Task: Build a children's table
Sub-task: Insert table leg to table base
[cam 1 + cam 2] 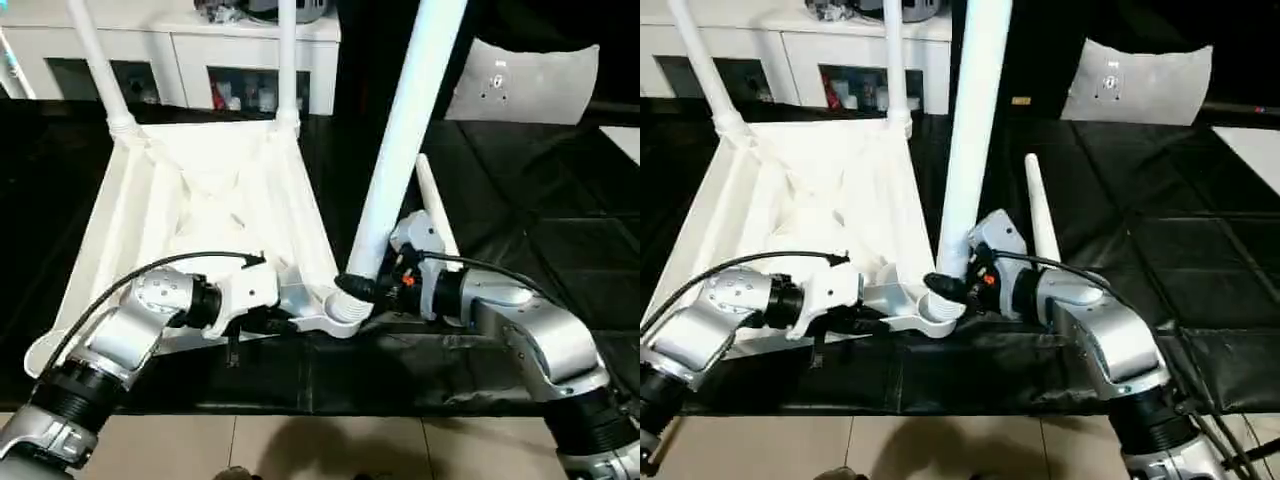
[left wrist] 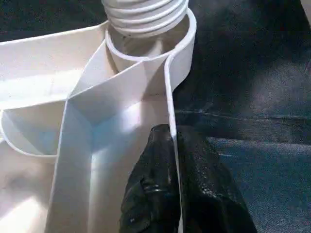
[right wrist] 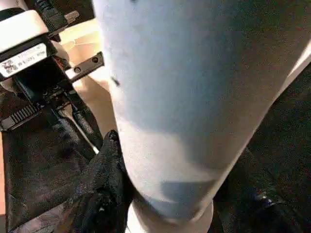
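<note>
**At the near corner socket: third leg being seated, top pinned by its rim**

On the black-covered bench (image 1: pixel 520 180) the children's table top (image 1: pixel 200 200) lies ribbed side up, two legs (image 1: pixel 100 60) already standing in the far sockets. The left hand (image 2: pixel 172 194) has its fingers together on the thin rim wall beside the near corner socket (image 1: pixel 345 310), one finger on each face; judged purpose: to stop the top sliding or turning. The right hand (image 1: pixel 365 287) is clamped low on the third leg (image 1: pixel 405 130), just above its threaded end, which sits at the socket mouth and leans slightly. The low grip favours twisting control. A fourth leg (image 1: pixel 435 205) lies on the bench just behind the right hand.

The working corner sits near the bench's front edge, so there is little margin. Open bench lies to the right. White cabinets (image 1: pixel 180 50) stand well behind.
</note>
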Available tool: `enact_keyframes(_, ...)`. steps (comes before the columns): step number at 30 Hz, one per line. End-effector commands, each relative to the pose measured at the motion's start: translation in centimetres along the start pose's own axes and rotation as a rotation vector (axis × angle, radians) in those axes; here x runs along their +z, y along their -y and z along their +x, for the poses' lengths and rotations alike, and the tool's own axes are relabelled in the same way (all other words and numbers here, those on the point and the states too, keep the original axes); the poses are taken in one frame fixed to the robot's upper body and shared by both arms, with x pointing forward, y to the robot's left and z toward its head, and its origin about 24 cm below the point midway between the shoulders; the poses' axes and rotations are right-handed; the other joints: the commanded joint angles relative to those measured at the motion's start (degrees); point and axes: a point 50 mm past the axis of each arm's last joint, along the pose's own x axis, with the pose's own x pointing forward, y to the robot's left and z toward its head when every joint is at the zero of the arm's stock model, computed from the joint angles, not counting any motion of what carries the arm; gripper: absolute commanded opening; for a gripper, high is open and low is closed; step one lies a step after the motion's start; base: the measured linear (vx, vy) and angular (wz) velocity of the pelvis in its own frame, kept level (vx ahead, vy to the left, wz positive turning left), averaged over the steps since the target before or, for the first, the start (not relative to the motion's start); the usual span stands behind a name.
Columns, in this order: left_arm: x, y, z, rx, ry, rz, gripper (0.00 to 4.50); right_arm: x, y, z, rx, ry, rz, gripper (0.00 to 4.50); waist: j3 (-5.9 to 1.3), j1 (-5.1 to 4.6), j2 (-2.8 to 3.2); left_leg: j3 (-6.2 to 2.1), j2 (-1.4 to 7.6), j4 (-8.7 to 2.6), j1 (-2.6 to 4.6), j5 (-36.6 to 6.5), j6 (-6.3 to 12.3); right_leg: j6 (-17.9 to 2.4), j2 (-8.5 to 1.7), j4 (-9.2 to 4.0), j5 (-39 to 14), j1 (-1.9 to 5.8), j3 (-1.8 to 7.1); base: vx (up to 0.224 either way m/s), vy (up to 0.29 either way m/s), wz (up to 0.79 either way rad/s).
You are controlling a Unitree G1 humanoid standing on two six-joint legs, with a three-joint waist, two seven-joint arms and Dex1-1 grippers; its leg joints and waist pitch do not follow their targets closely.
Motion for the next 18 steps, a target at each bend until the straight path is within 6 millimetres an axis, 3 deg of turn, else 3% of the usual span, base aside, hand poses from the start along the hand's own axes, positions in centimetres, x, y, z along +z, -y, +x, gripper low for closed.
enact_keyframes(1, 1.06, 0.59, 1.08, -0.073, 0.009, 0.081, 0.0, -2.47, -0.42, 0.55, 0.025, -0.097, 0.077, 1.88, -2.54, -0.53, 0.55, -1.13, 1.78, -4.83, 1.55, -24.01, -1.75, -4.21, -4.06, -5.89, -35.24, 1.14, 1.95, 0.0, 0.0, 0.0)
enact_keyframes(5, 1.11, 0.58, 1.13, -0.074, 0.012, 0.089, 0.0, -2.29, -0.61, 0.78, 0.042, -0.094, 0.069, 1.88, -2.51, -0.52, 0.59, -1.08, 1.94, -5.02, 1.59, -24.26, -1.81, -5.44, -3.97, -5.61, -32.51, 1.05, 2.17, 0.0, 0.0, 0.0)
enact_keyframes(6, 1.1, 0.59, 1.14, -0.074, 0.013, 0.09, 0.0, -2.29, -0.64, 0.82, 0.043, -0.094, 0.067, 1.88, -2.64, -0.54, 0.23, -1.0, 1.94, -4.98, 1.58, -24.03, -1.69, -5.5, -4.0, -5.6, -32.45, 1.14, 2.16, 0.0, 0.0, 0.0)
enact_keyframes(7, 1.1, 0.6, 1.15, -0.073, 0.013, 0.091, 0.0, -2.29, -0.65, 0.85, 0.044, -0.093, 0.066, 1.88, -2.61, -0.43, 0.45, -1.0, 1.95, -5.0, 1.52, -23.46, -1.61, -5.71, -4.17, -5.59, -32.47, 1.09, 2.28, 0.0, 0.0, 0.0)
enact_keyframes(18, 1.2, 0.71, 1.23, -0.092, 0.014, 0.116, 0.0, -2.61, -0.48, 0.44, 0.049, -0.111, 0.052, 1.88, -2.9, -0.2, 0.53, -0.93, 2.11, -5.14, 1.33, -22.76, -1.9, -6.25, -4.17, -5.29, -30.41, 1.37, 2.37, 0.0, 0.0, 0.0)
